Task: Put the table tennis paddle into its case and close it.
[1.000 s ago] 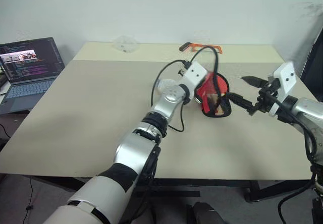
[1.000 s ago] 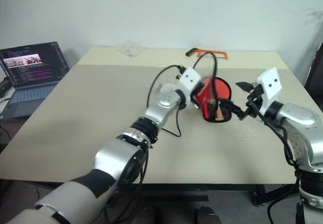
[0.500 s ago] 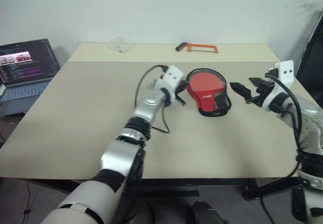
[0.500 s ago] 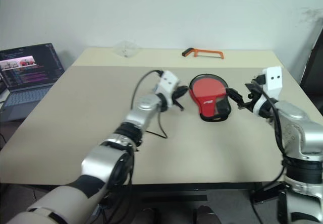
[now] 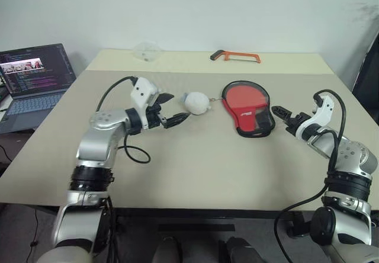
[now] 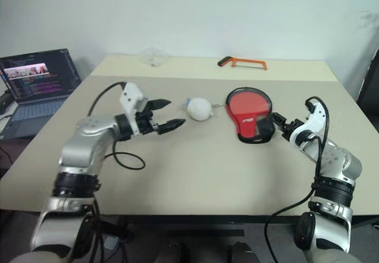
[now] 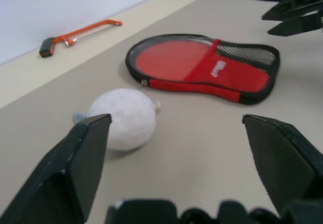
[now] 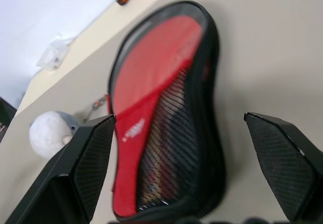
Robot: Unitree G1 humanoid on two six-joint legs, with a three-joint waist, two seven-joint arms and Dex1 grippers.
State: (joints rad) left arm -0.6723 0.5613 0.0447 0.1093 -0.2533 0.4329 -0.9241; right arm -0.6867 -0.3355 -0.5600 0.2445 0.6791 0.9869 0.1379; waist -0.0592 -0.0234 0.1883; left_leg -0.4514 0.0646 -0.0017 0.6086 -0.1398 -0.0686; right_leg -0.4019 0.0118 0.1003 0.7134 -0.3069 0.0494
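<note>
The case (image 5: 246, 106) lies flat on the table (image 5: 195, 168), red side with white logo and black mesh facing up. Its pale plush ball (image 5: 195, 102) rests just left of it on a short chain. A light wooden shape shows through the mesh (image 8: 156, 183) at the narrow end; the rest of the table tennis paddle is hidden. My left gripper (image 5: 180, 106) hovers open just left of the ball, holding nothing. My right gripper (image 5: 281, 118) stands open right beside the case's narrow end, pointing at it, with nothing between its fingers.
An orange hacksaw (image 5: 234, 55) and a clear plastic piece (image 5: 145, 51) lie along the table's far edge. An open laptop (image 5: 32, 79) sits on a lower surface off the table's left side. A black cable loops from my left arm onto the table (image 5: 133, 153).
My left gripper let go of the case, opened and drew back to the left past the ball. The case now lies flat. My right gripper rolled and sank toward the case's narrow end.
</note>
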